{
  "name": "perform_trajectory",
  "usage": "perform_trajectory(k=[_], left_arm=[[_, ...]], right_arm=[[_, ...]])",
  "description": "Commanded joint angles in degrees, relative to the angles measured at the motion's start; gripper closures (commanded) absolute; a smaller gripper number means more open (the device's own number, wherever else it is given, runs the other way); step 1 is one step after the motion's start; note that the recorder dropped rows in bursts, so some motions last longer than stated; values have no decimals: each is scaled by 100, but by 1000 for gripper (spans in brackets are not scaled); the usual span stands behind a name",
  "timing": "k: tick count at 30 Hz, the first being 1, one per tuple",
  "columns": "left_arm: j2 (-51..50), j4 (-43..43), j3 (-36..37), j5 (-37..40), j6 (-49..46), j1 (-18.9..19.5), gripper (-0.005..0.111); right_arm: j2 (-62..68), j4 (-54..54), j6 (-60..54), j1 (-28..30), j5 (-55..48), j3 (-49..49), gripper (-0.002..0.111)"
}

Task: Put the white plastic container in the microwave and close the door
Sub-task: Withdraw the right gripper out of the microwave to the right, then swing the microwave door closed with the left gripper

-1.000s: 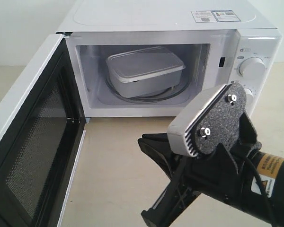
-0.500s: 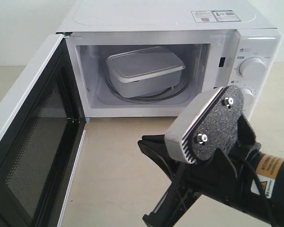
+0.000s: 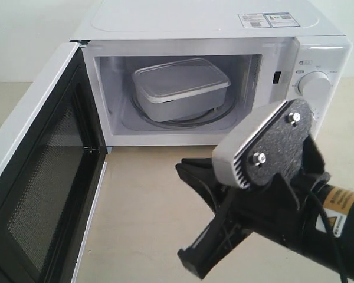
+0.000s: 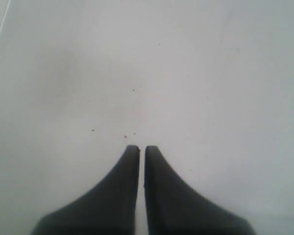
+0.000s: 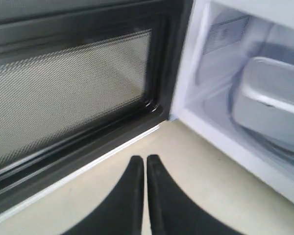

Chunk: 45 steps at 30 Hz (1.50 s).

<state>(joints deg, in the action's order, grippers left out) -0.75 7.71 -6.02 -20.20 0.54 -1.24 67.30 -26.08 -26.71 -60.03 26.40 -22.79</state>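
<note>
The white plastic container (image 3: 180, 88) sits with its lid on inside the microwave (image 3: 212, 20), resting on the glass turntable (image 3: 221, 115). The door (image 3: 41, 177) stands wide open to the left, its black mesh inner face showing. My right gripper (image 3: 182, 170) is shut and empty, well above the table in front of the cavity, its tips pointing toward the door's hinge side. In the right wrist view that gripper (image 5: 146, 157) faces the door (image 5: 68, 88) and the container (image 5: 274, 98). My left gripper (image 4: 137, 147) is shut over a plain white surface and holds nothing.
The microwave's upper knob (image 3: 314, 84) is on its right panel. The beige tabletop (image 3: 135, 206) lies between the open door and my right arm. My right arm's wrist camera housing (image 3: 262, 147) hides part of the control panel.
My right arm has barely moved. The container, the door and both grippers' states are unchanged.
</note>
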Motion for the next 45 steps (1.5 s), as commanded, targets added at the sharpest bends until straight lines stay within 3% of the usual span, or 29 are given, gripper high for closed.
perform_trajectory(k=[1, 9, 13, 16, 18, 22, 29, 38, 45], left_arm=[[-779, -2, -1506, 2396, -732, 4, 102], [-3349, -19, -4202, 6114, -1364, 4, 102], [-4727, -36, -5278, 7921, -1364, 4, 102], [-5643, 468, -5970, 9016, -1322, 4, 102], [-6262, 805, -6339, 9016, -1247, 4, 102], [-6943, 1394, -6423, 9016, -1045, 4, 102], [-7157, 2071, -5947, 9016, -1231, -94, 102], [-7166, 2176, -5403, 9016, -1279, -880, 102], [-7190, 3630, -5403, 8864, -2261, -1503, 102]], right_arm=[[-222, -1439, -952, -21, 807, 31, 108], [-1451, -5268, -4335, -21, 1293, 31, 108], [-2174, -6341, -5467, -21, 1226, 31, 108], [-2627, -6970, -6100, -35, 1125, 31, 108], [-2849, -7386, -6456, -50, 1125, 31, 108], [-3197, -7386, -6613, -50, 1177, 173, 108], [-3403, -7386, -6623, -50, 1177, 269, 108], [-3403, -7386, -6533, -50, 1177, 262, 108], [-3403, -7386, -6524, -50, 771, 262, 108]])
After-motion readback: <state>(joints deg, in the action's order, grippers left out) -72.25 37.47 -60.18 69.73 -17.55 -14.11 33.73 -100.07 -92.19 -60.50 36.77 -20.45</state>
